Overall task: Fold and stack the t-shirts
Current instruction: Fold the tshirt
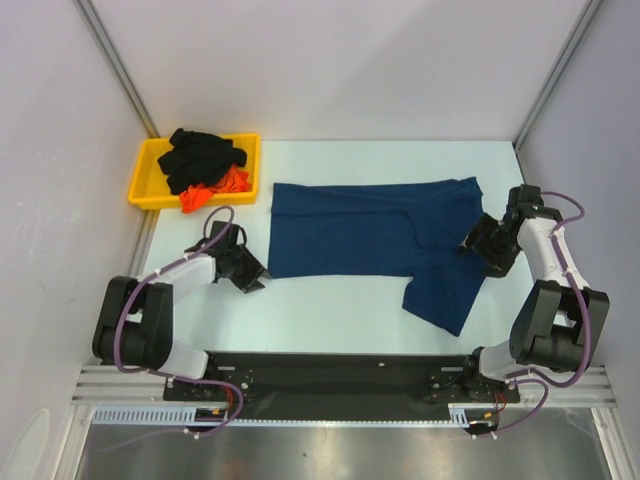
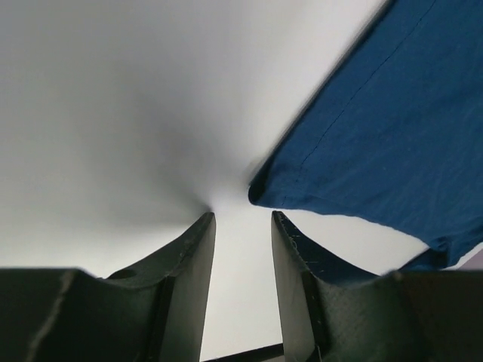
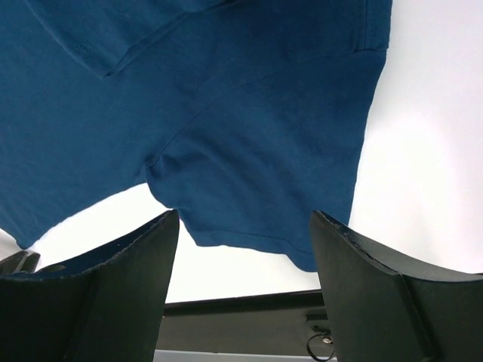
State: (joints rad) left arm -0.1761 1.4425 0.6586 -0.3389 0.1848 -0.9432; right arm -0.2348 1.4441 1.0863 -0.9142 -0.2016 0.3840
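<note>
A navy blue t-shirt (image 1: 360, 232) lies spread on the white table, one sleeve (image 1: 445, 290) reaching toward the front edge. My left gripper (image 1: 254, 276) sits at the shirt's lower left corner. In the left wrist view its fingers (image 2: 198, 256) stand a narrow gap apart with bare table between them, and the shirt corner (image 2: 362, 143) lies just beyond the right tip. My right gripper (image 1: 474, 243) hovers at the shirt's right side, open wide. In the right wrist view the sleeve hem (image 3: 256, 173) lies beyond its fingertips (image 3: 339, 249). No print shows on the shirt.
A yellow tray (image 1: 143, 182) at the back left holds a crumpled black t-shirt (image 1: 200, 153) and an orange-red one (image 1: 215, 190). Grey walls close in the table on three sides. The black mounting rail (image 1: 330, 372) runs along the near edge.
</note>
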